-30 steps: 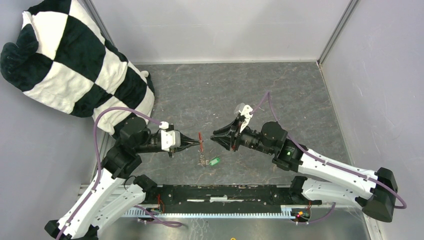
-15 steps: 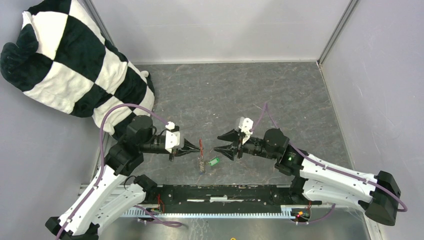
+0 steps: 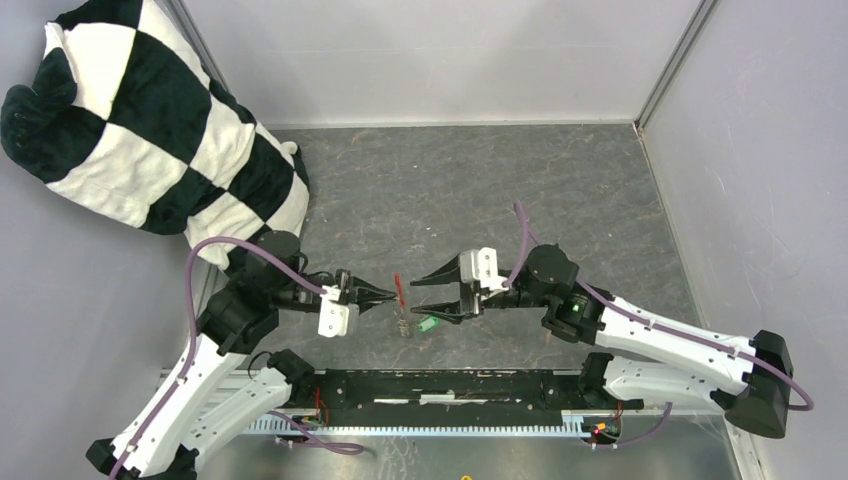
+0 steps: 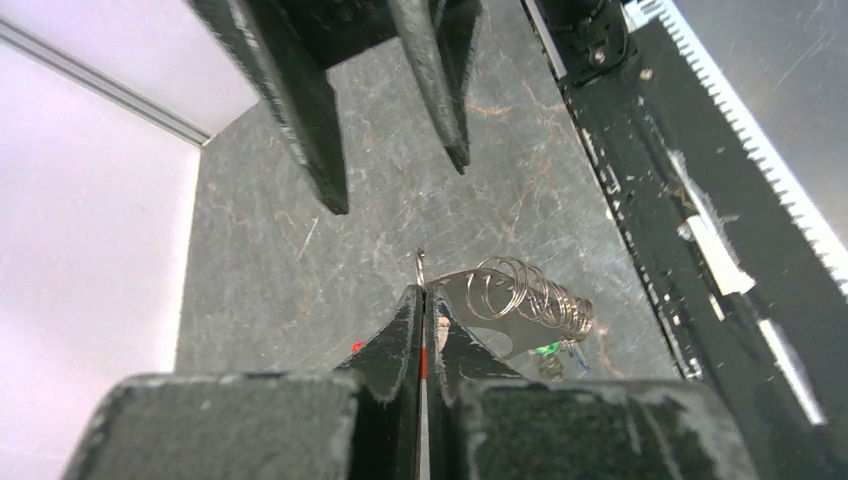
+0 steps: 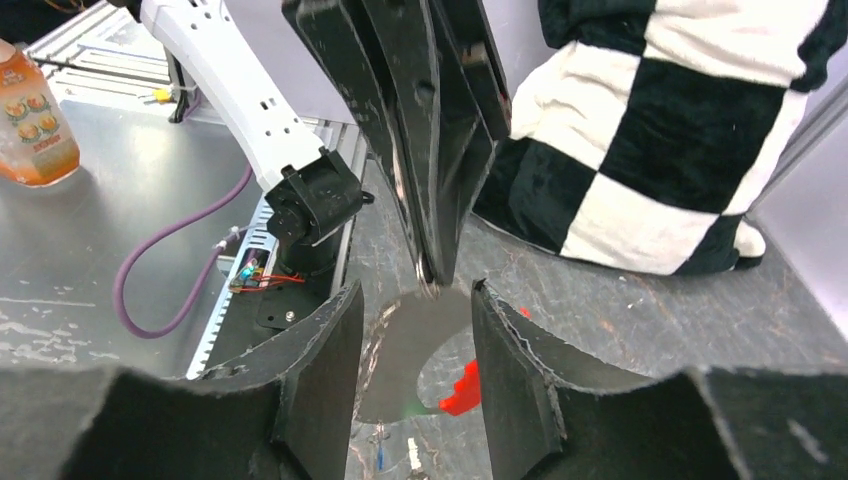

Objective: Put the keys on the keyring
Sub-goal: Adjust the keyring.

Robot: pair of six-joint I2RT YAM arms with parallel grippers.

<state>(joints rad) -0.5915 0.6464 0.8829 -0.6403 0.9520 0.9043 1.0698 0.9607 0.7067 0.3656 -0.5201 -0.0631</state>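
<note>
My left gripper (image 3: 386,297) is shut on the keyring (image 3: 400,287), a thin ring with a red tag, held well above the table. Its grey chain (image 3: 403,322) hangs down from it. The green key (image 3: 430,323) sits beside the chain's lower end. My right gripper (image 3: 418,299) is open, its fingertips either side of the ring without touching it. In the left wrist view the shut gripper (image 4: 424,298) pinches the ring (image 4: 420,264), with the chain (image 4: 535,300) and green key head (image 4: 545,349) to its right. In the right wrist view the open gripper (image 5: 410,300) frames the red tag (image 5: 462,386); a blue key (image 5: 379,458) shows below.
A black-and-white checked pillow (image 3: 150,120) lies at the back left, close to the left arm. Grey walls close the table in at the back and right. A black rail (image 3: 450,388) runs along the near edge. An orange bottle (image 5: 30,120) stands off the table.
My right gripper has moved left and down towards the keyring, turned, and opened wider. My left gripper has drawn back slightly, still shut on the ring.
</note>
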